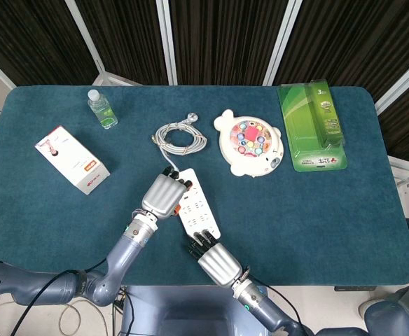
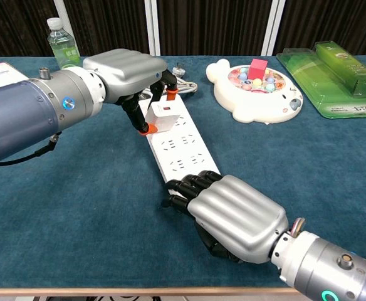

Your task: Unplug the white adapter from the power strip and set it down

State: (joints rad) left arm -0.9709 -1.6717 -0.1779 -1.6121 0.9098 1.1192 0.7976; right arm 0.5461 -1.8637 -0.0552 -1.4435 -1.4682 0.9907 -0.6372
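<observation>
The dark teal cloth-covered table [image 1: 330,210] carries everything, and the long white multi-socket power strip [image 2: 182,147] lies across its near middle, running away from the robot. The robot's silver right hand [image 2: 230,213] lies palm-down with its dark fingers curled on the strip's near end, pinning it rather than holding anything. The silver left hand [image 2: 128,72] reaches over the far end and pinches the small white cube adapter [image 2: 165,116] between thumb and fingers; the adapter looks still seated in its socket, or barely lifted, I cannot tell which. To do this step well, I judge the left hand should pull straight up off the strip's face, without twisting, while the right hand bears down so the strip does not rise with it. For setting down, open cloth lies to the left of the strip; further off, the coiled white cable [image 1: 180,135] and the round cream toy with coloured blocks [image 1: 251,142] stand beyond the far end.
</observation>
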